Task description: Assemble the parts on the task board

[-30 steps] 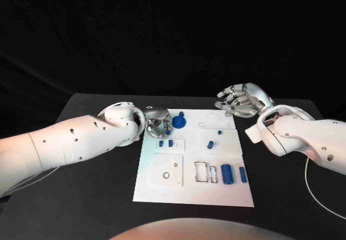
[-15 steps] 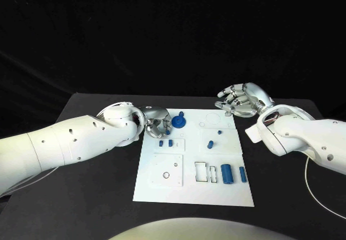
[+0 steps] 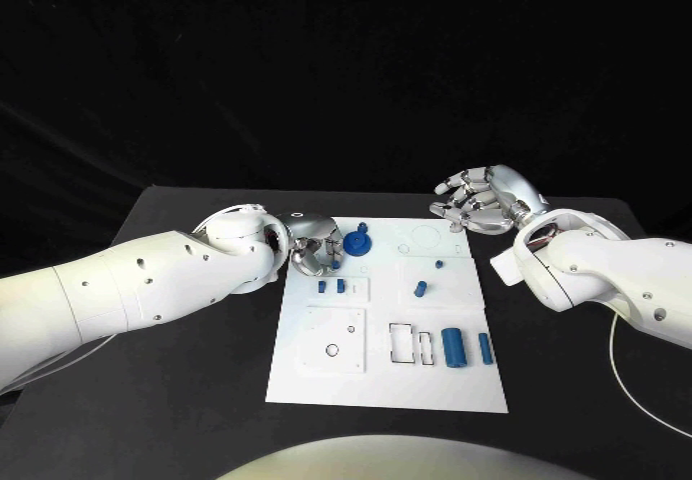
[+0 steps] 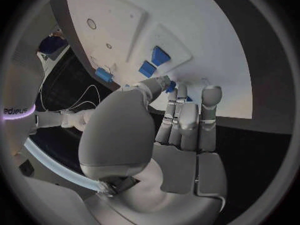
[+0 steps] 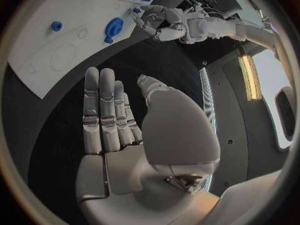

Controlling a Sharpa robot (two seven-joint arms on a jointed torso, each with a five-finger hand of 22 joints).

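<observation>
Black surface carries the white task board (image 3: 389,385) at centre. Blue parts on it: round part (image 3: 356,243) near the far edge, two cylinders (image 3: 454,347) toward the near right, small pieces (image 3: 332,287) mid-left. Left robot hand (image 3: 310,248) sits at the board's far-left corner, fingers curled just beside the round part; grip on anything: cannot tell. Right robot hand (image 3: 483,203) hovers off the far-right corner, fingers partly bent and close together, holding nothing.

You see the white task board (image 3: 387,340) brightly lit from above against a dark background; wrist views bend straight edges, and a light strip (image 5: 250,80) glares.
</observation>
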